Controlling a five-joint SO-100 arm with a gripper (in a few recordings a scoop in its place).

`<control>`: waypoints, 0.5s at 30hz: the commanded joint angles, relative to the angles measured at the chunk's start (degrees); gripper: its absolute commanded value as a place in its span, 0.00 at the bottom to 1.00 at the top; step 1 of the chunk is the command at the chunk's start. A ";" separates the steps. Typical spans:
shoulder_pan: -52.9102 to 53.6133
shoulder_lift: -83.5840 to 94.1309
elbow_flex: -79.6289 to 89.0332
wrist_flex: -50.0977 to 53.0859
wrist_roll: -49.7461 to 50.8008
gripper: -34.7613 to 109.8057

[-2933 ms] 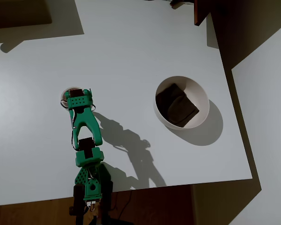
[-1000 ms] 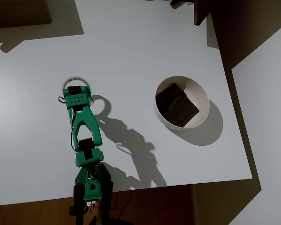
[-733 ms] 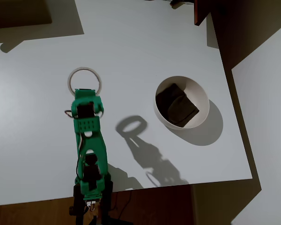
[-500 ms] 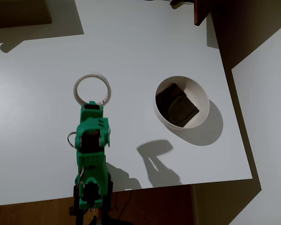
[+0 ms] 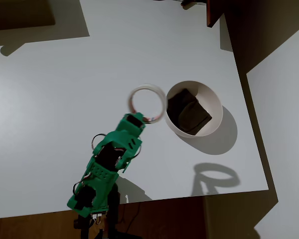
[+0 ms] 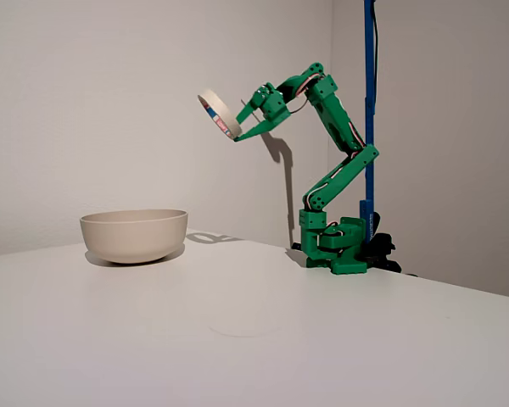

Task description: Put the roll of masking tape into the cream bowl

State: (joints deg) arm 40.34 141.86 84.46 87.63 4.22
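The roll of masking tape (image 5: 147,103) (image 6: 218,114) is a cream-white ring held high in the air, tilted on edge. My green gripper (image 5: 141,118) (image 6: 237,133) is shut on its near rim. In the overhead view the roll hangs just left of the cream bowl (image 5: 215,104), its edge nearly overlapping the bowl's rim. The fixed view shows the roll well above the table and to the right of the bowl (image 6: 134,235). A dark brown square pad (image 5: 188,111) lies inside the bowl.
The white table (image 5: 50,99) ends close to the bowl on the right in the overhead view. A blue pole (image 6: 369,110) stands behind the arm's base (image 6: 338,250). The ring's shadow (image 5: 213,178) falls near the table's front right edge.
The gripper lifted the tape off the table at the left and has swung it up and to the right, toward the bowl. The bowl has not moved.
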 commanded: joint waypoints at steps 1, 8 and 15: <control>7.03 -5.89 -8.61 -3.87 1.05 0.18; 11.43 -27.69 -28.56 -1.85 1.93 0.18; 10.90 -47.20 -48.78 -0.70 1.85 0.18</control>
State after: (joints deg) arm 50.71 99.49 47.81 86.66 5.62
